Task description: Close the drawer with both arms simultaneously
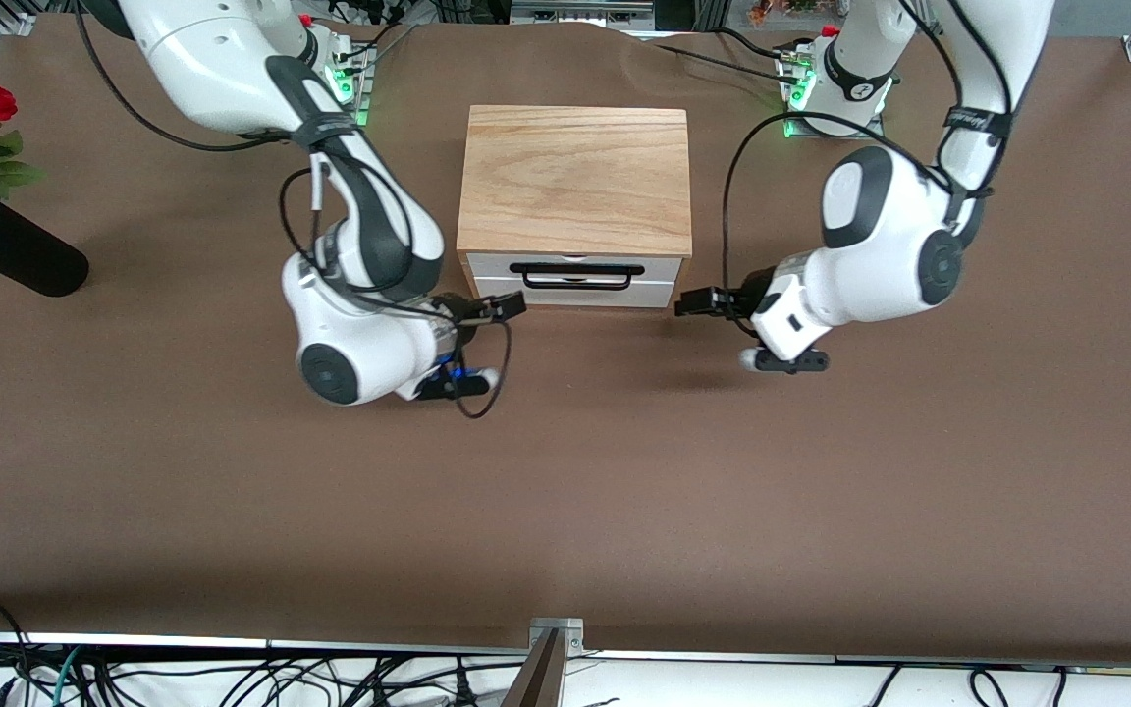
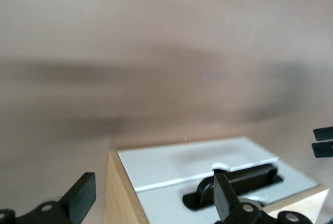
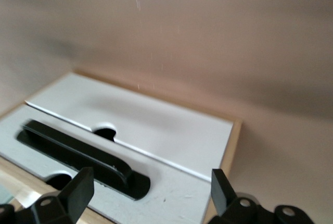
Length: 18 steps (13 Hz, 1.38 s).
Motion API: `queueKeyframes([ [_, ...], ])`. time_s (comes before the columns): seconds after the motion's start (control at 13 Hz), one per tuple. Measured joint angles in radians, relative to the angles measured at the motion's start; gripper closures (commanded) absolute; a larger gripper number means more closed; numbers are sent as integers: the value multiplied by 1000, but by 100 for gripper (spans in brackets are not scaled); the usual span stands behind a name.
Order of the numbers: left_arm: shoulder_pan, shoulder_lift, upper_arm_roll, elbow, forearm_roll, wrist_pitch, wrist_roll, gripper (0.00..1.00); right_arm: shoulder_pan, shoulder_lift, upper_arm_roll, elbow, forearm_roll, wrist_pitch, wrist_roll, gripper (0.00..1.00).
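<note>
Right now I have both arms bent low over the table [image 1: 565,511], wrists turned inward toward the oak box [image 1: 575,177]. My right gripper [image 1: 505,307] sits just beside the box's front corner at the right arm's end; its fingers [image 3: 78,187] are spread wide, holding nothing. My left gripper [image 1: 698,301] hovers near the other front corner, fingers [image 2: 83,193] equally wide and empty. From what I can see, the drawer [image 1: 575,267] looks pushed in, its black handle [image 1: 576,276] facing the front camera.
</note>
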Motion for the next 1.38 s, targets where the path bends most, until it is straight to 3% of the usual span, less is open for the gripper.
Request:
queueKeyframes([
  [0.23, 67, -121, 63, 0, 0, -35, 2, 0, -18, -1, -83, 71, -62, 9, -91, 0],
  [0.38, 71, -207, 118, 1, 16, -153, 2, 0, -18, -3, -154, 99, -119, 8, -165, 0],
  [0.54, 72, -270, 159, 35, 134, -287, 4, 0, -32, -20, -225, 106, -137, 4, -215, 0],
  [0.92, 68, -296, 161, 246, 474, -611, 1, 0, -83, -142, -381, 116, -175, -21, -240, 0],
  [1.15, 64, -294, 180, 269, 572, -631, -28, 0, -84, -251, -397, 111, -355, -35, -240, 0],
  [1.38, 65, -290, 209, 279, 573, -620, -30, 0, -105, -376, -400, 59, -414, -65, -237, 0],
])
